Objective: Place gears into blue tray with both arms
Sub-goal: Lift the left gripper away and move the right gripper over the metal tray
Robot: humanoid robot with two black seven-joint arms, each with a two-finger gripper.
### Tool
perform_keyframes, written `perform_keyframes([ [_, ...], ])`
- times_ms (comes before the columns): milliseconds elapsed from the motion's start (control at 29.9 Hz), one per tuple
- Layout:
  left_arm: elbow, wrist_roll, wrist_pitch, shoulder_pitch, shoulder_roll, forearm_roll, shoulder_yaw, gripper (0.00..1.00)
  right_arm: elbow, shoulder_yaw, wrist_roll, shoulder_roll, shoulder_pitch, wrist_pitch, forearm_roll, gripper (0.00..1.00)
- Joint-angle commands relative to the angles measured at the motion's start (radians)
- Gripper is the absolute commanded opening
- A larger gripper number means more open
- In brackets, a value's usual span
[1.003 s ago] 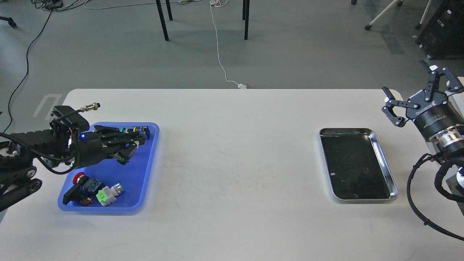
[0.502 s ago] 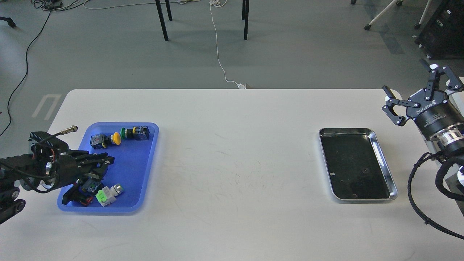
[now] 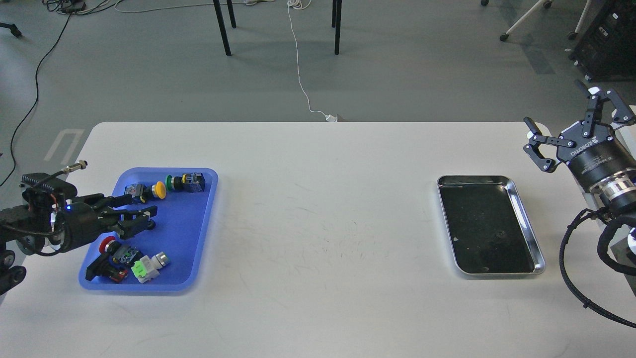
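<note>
Since half a second ago the left gripper has drawn a little toward the left edge and moved clear of the red-capped switch it then covered; its two fingers now stand slightly apart with nothing between them, over the left part of the blue tray. The right gripper has not shifted (it hangs at the far right edge, fingers spread wide and empty).

Nearest the bottom of the frame, in the tray's lower left corner, the red-capped switch lies touching a white switch with a green body. Higher up, along the tray's upper rim, a yellow-capped switch and a green-capped switch lie side by side.

At the right, the steel tray rests on the white table, well apart from the blue one. A few small specks mark its dark floor; whether any is a gear cannot be told. No gear can be made out in the blue tray either.
</note>
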Motion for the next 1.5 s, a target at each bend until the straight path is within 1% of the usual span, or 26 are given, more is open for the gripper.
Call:
perform_keyframes([
  [0,-0.052,-0.012,-0.029,-0.09,0.014,-0.263,-0.015,0.97,0.022,-0.001,0.0,-0.062,0.002,0.0,-0.008,0.99],
  [67,-0.052,-0.005,-0.059,-0.156,0.003,-0.428,-0.016,0.98,0.042,0.001,0.001,-0.094,0.008,0.0,-0.038,0.99],
  [134,-0.052,-0.005,-0.108,-0.228,-0.019,-0.603,-0.016,0.98,0.058,0.001,0.001,-0.121,0.029,0.0,-0.095,0.99],
  [234,-0.036,-0.004,-0.191,-0.282,-0.088,-0.887,-0.016,0.98,0.076,-0.001,0.0,-0.157,0.066,0.0,-0.193,0.99],
  [301,-0.025,-0.005,-0.216,-0.294,-0.121,-1.053,-0.017,0.98,0.076,-0.007,0.0,-0.172,0.106,0.0,-0.254,0.99],
  [401,-0.02,-0.007,-0.228,-0.296,-0.174,-1.275,-0.02,0.98,0.073,-0.043,-0.002,-0.189,0.184,0.0,-0.381,0.99],
  [535,-0.003,-0.008,-0.235,-0.296,-0.242,-1.454,-0.038,0.98,0.076,-0.137,-0.008,-0.201,0.31,0.0,-0.559,0.99],
  [602,0.001,-0.005,-0.233,-0.291,-0.27,-1.509,-0.072,0.98,0.076,-0.23,-0.014,-0.201,0.403,0.0,-0.67,0.99],
  [669,0.011,0.01,-0.231,-0.282,-0.288,-1.543,-0.104,0.98,0.078,-0.36,-0.014,-0.197,0.501,0.0,-0.773,0.99],
  [769,0.015,0.073,-0.231,-0.264,-0.316,-1.615,-0.138,0.98,0.082,-0.598,-0.011,-0.18,0.676,0.0,-0.877,0.99],
  [836,0.015,0.103,-0.227,-0.245,-0.332,-1.668,-0.155,0.98,0.093,-0.742,-0.011,-0.146,0.783,0.0,-0.917,0.99],
  [936,0.015,0.11,-0.225,-0.219,-0.357,-1.706,-0.189,0.98,0.104,-0.946,-0.011,-0.108,0.929,0.0,-1.036,0.98],
  [1003,0.015,0.11,-0.225,-0.198,-0.377,-1.706,-0.206,0.98,0.102,-1.06,-0.007,-0.062,0.991,0.0,-1.15,0.98],
  [1070,0.015,0.11,-0.228,-0.179,-0.391,-1.706,-0.224,0.98,0.104,-1.149,-0.002,-0.024,1.02,0.0,-1.259,0.98],
  [1137,0.015,0.111,-0.231,-0.164,-0.4,-1.707,-0.241,0.98,0.101,-1.221,0.004,0.002,1.023,0.0,-1.368,0.95],
  [1170,0.015,0.111,-0.231,-0.159,-0.406,-1.706,-0.247,0.98,0.101,-1.258,0.019,0.019,1.023,0.0,-1.427,0.94],
  [1271,0.015,0.111,-0.228,-0.159,-0.411,-1.706,-0.249,0.98,0.073,-1.362,0.091,0.091,1.038,0.0,-1.563,0.93],
  [1304,0.015,0.111,-0.227,-0.159,-0.412,-1.706,-0.25,0.98,0.058,-1.385,0.099,0.108,1.042,0.0,-1.583,0.93],
  [1404,0.015,0.111,-0.224,-0.159,-0.411,-1.701,-0.25,0.98,-0.01,-1.45,0.099,0.16,1.031,0.0,-1.601,0.92],
  [1438,0.015,0.111,-0.227,-0.159,-0.411,-1.701,-0.249,0.98,-0.023,-1.471,0.099,0.174,1.025,0.0,-1.601,0.9],
  [1471,0.015,0.111,-0.228,-0.159,-0.409,-1.699,-0.25,0.98,-0.03,-1.491,0.099,0.181,1.016,0.0,-1.601,0.86],
])
